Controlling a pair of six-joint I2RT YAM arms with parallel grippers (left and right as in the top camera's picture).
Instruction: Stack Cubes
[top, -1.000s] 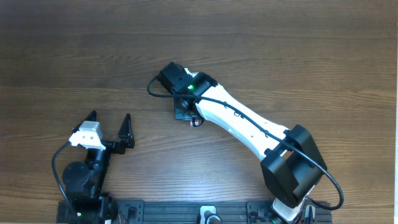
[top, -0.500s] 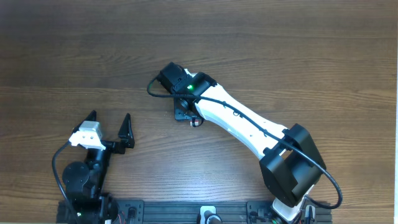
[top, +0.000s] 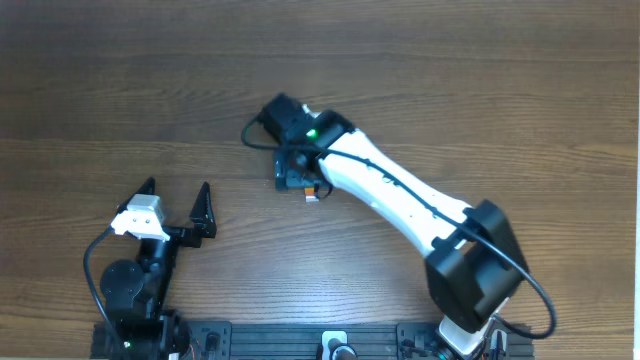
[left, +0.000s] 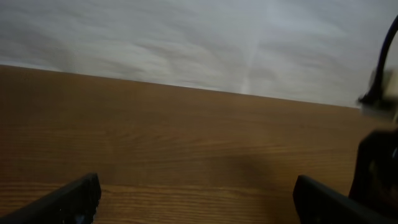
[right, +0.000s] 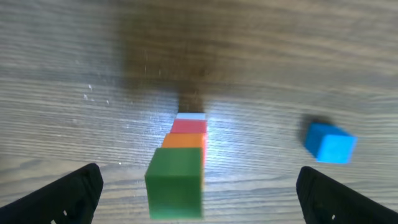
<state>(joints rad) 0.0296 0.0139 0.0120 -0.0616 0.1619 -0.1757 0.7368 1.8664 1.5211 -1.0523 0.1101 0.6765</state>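
Note:
A stack of cubes stands on the wooden table, with a green cube on top, then an orange cube, a red cube and a pale one at the bottom. A blue cube lies alone beside the stack. My right gripper hangs over the stack, open, its fingers wide on either side and clear of the green cube. In the top view just a sliver of the stack peeks out beside the arm. My left gripper rests open near its base, holding nothing.
Bare wooden table lies all around. A pale wall rises beyond the table's far edge in the left wrist view. The right arm crosses the middle of the table.
The right gripper has shifted slightly up the top view, away from the stack. The left arm has not moved.

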